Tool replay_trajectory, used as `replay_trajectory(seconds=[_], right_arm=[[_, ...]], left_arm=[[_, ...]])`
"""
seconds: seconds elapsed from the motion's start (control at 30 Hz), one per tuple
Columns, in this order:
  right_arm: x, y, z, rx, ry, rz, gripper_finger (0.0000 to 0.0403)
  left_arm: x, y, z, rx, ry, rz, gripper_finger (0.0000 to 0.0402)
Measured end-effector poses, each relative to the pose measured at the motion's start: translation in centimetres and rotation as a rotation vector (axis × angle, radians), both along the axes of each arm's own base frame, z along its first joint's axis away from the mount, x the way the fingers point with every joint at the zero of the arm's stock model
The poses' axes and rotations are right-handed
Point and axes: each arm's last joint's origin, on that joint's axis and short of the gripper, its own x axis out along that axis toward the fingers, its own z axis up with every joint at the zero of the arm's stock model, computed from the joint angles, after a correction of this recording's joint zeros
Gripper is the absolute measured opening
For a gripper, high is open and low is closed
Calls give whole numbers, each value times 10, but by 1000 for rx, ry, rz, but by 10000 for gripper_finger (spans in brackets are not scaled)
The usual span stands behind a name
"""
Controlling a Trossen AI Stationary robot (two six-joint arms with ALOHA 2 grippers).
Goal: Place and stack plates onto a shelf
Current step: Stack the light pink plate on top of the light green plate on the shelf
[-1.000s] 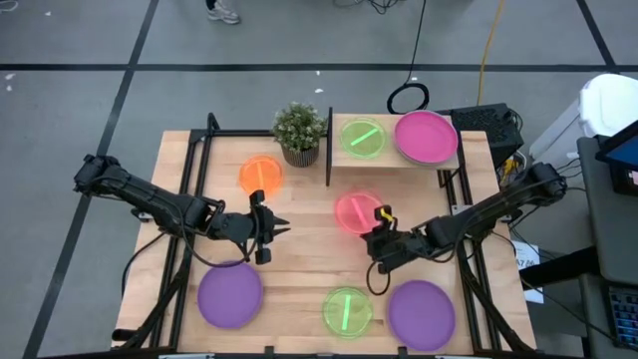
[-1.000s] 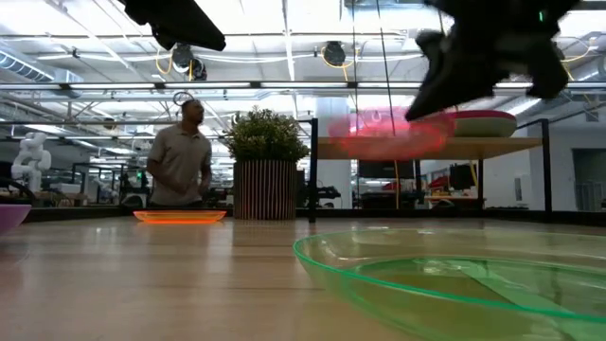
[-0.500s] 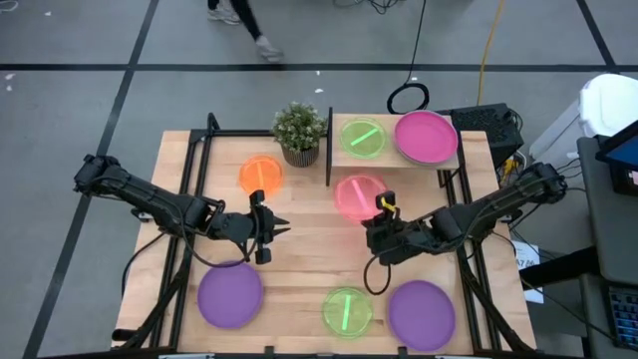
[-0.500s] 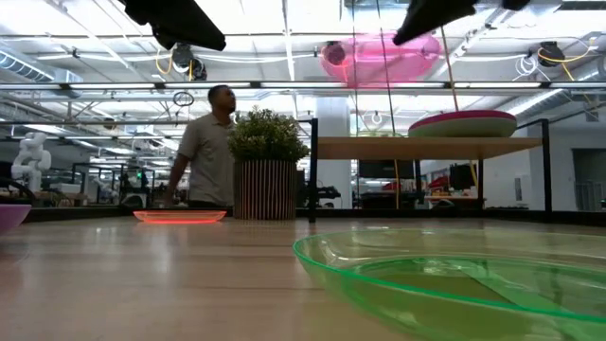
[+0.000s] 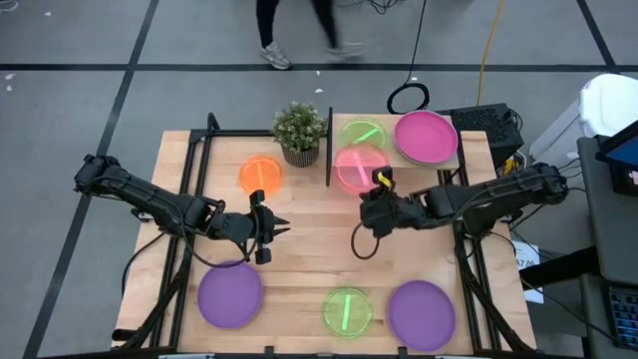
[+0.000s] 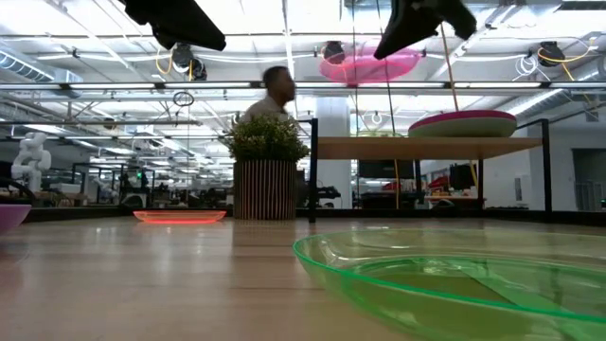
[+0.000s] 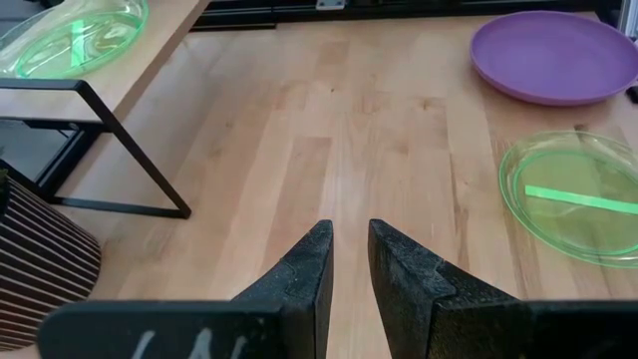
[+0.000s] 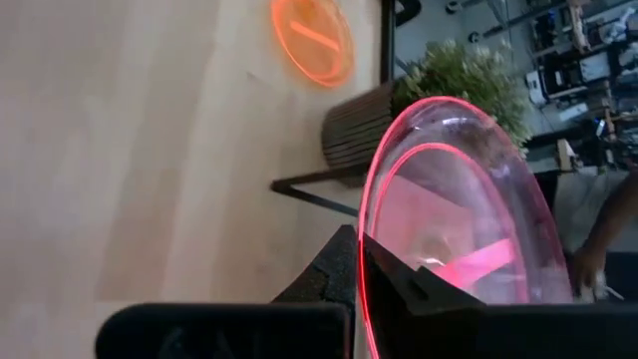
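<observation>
A translucent pink-red plate [image 5: 355, 170] hangs in the air over the near left part of the shelf [image 5: 394, 163], with my right gripper [image 5: 378, 185] shut on it. On the shelf's board lie a lime green plate [image 5: 363, 133] and a magenta plate [image 5: 427, 137]. In the low view the pink-red plate [image 6: 369, 66] shows well above the shelf [image 6: 426, 147]. My left gripper [image 5: 279, 227] waits over the table's left middle. Its fingers [image 7: 349, 244] stand slightly open with nothing between them. My right gripper pinches the pink-red plate's rim [image 8: 365, 237] between its two fingers, on the plate's side toward the table's near edge. The fingers come from the right, slanting down. The plate is lifted clear of table and shelf and reaches out past the fingertips toward the plant.
On the table lie an orange plate [image 5: 260, 175], a purple plate [image 5: 229, 294] at near left, a lime green plate [image 5: 347, 310] at near middle and a purple plate [image 5: 421, 314] at near right. A potted plant [image 5: 299, 130] stands left of the shelf's black upright edge [image 5: 329, 145]. A person walks beyond the table.
My right gripper has risen and gone toward the table's far edge, turning as it went, and has stayed shut on the pink-red plate. The plate has gone from just above the table's middle to well above the shelf's near left part.
</observation>
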Motion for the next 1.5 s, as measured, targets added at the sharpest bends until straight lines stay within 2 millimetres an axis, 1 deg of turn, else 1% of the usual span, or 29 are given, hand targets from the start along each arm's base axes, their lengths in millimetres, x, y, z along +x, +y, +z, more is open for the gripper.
replay_trajectory(seconds=[0.2, 0.5, 0.7, 0.87, 1.2, 1.37, 1.5], right_arm=[[2, -23, 0, -38, 40, -38, 0], [4, -63, -1, 13, 92, -25, 0], [0, -92, -1, 53, 103, -64, 0], [-4, -110, -1, 61, 93, -127, 0], [-2, -130, -13, 124, -13, -108, 0], [-3, -135, -20, 121, -29, -119, 0], [-5, -136, -29, 125, -12, -125, 0]], left_arm=[[0, 0, 0, -2, 0, 1, 74], [0, 0, 0, 4, 0, -2, 74], [0, 0, 0, 23, 4, -14, 74], [0, 0, 0, 26, 5, -16, 74], [0, 0, 0, 26, 5, -15, 74], [0, 0, 0, 25, 5, -14, 74], [0, 0, 0, 25, 5, -15, 74]])
